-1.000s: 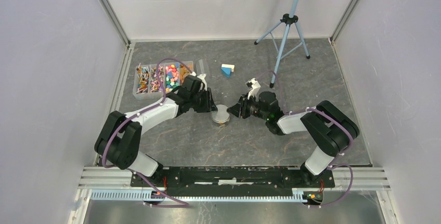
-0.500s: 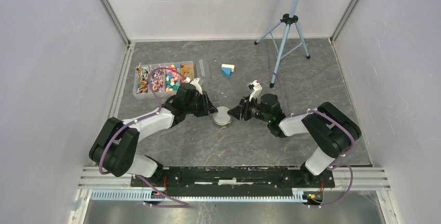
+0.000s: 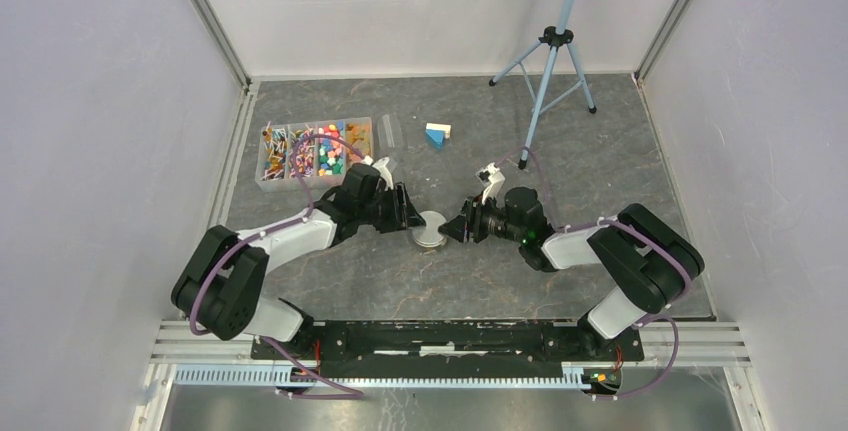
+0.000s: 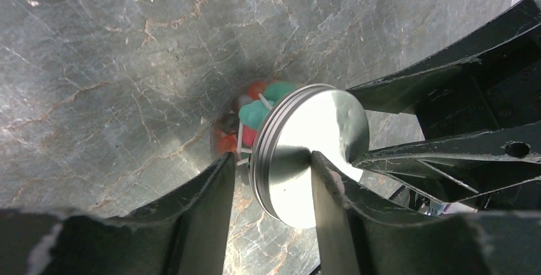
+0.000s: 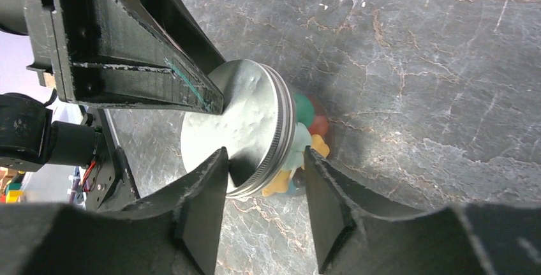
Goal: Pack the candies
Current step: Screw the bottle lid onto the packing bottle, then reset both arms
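Note:
A small glass jar with a silver screw lid (image 3: 430, 229) stands on the stone-patterned floor between both arms. Through its glass I see red, green and yellow candies (image 4: 258, 112) (image 5: 300, 150). My left gripper (image 3: 408, 214) (image 4: 271, 160) is open, and the near rim of the lid (image 4: 319, 141) sits in the gap between its jaws. From the other side my right gripper (image 3: 458, 226) (image 5: 265, 157) is open too, its jaws either side of the lid's rim (image 5: 236, 115) and the jar wall. More candies fill a divided clear box (image 3: 315, 151) at the back left.
A blue-and-white block (image 3: 437, 134) lies behind the jar. Near the box lies a clear plastic piece (image 3: 390, 131). A tripod (image 3: 548, 61) stands at the back right. Grey walls close in both sides.
Both grippers have spread their jaws wider. The arms and the jar have shifted a little toward the near edge.

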`<state>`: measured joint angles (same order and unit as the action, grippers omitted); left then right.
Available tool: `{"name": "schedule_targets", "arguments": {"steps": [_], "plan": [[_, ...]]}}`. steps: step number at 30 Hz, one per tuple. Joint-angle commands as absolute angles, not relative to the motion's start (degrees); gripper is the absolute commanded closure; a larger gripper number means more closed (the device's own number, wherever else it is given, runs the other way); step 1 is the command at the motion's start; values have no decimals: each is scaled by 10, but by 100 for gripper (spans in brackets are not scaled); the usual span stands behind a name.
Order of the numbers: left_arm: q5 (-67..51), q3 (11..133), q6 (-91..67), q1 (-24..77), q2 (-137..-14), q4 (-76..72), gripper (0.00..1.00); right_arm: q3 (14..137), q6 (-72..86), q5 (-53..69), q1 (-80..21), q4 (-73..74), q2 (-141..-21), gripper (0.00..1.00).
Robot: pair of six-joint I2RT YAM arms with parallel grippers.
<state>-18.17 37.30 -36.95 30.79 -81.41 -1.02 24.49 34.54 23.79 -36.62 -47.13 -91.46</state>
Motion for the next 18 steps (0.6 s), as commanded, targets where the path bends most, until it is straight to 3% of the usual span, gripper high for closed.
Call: {"name": "schedule_targets", "arguments": {"steps": [1,9,18], "plan": [[-173,338,-372,317,-820,63,46,218,337,251,-378,-479,-929,50],[-190,279,-403,334,-775,30,45,200,332,225,-378,-483,-938,60],[-161,266,-395,346,-826,21,58,207,338,221,-378,-486,-935,61]]}}
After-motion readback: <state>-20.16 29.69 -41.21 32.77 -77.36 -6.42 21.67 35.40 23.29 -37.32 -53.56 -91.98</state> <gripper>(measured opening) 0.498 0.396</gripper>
